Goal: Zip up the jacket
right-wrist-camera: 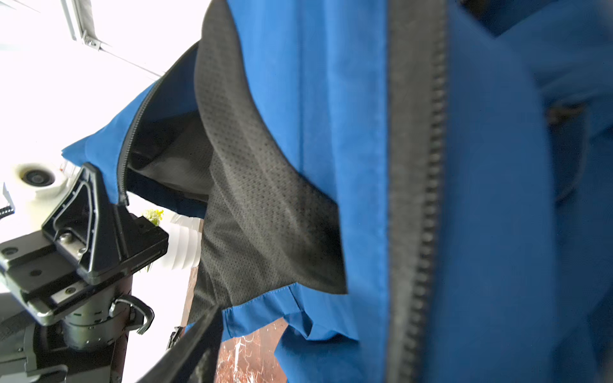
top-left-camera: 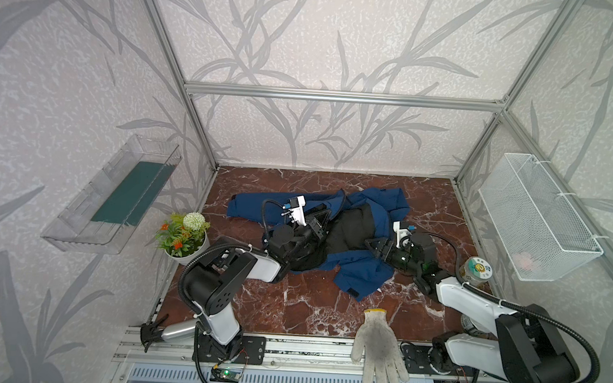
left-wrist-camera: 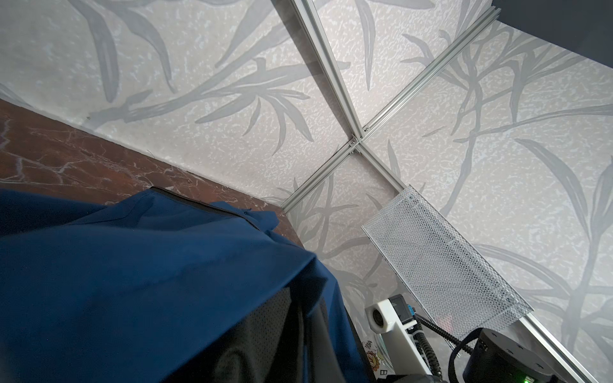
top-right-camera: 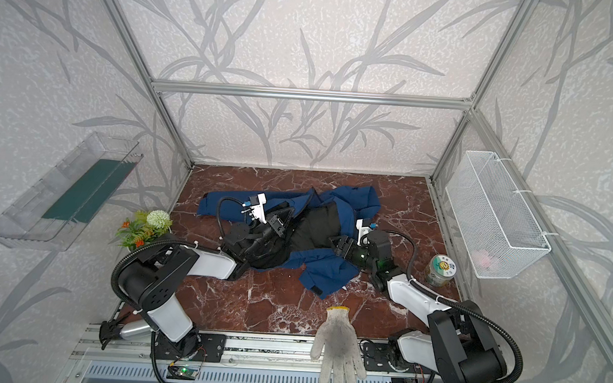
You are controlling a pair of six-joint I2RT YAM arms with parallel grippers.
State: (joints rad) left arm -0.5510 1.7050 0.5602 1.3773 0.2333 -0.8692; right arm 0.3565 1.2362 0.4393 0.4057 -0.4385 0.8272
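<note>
Jacket (top-left-camera: pixel 362 272): one, crumpled, lying from the middle of the counter (top-left-camera: pixel 290 308) toward 12 o'clock in both top views. It is open, with the black mesh lining (right-wrist-camera: pixel 265 199) face up, so the front is not zipped. Handling, my read: light, limp and thin, with a somewhat slick shell. It will bunch and slide rather than hold a shape, so it needs two holds pulling it taut. The zipper (right-wrist-camera: pixel 428 199) tape is the stiffest part and the best place to grab, at the bottom hem beside the teeth and at the slider pull. I can't find the slider in any view. Two runs of teeth show in the right wrist view, a close one and a farther one ending at the left pincer (right-wrist-camera: pixel 93 179). The left pincer is pressed together on the jacket edge right at that zip end, lifting the cloth off the counter. The right pincer (top-left-camera: pixel 372 245) sits at the jacket's 3 o'clock side and looks spread. One finger (right-wrist-camera: pixel 195 348) shows, with nothing pinched against it. Counts are one jacket and two arms. There is one white glove (top-left-camera: pixel 379 350) at 5 o'clock on the counter's near edge, apart from the jacket. One potted plant (top-left-camera: pixel 184 234) is at 9 o'clock and one can (top-left-camera: pixel 475 270) in plain sight at 3 o'clock. One wire basket (top-left-camera: pixel 537 214) hangs on the wall at 3 o'clock and one clear tray (top-left-camera: pixel 115 195) on the wall at 9 o'clock.
</note>
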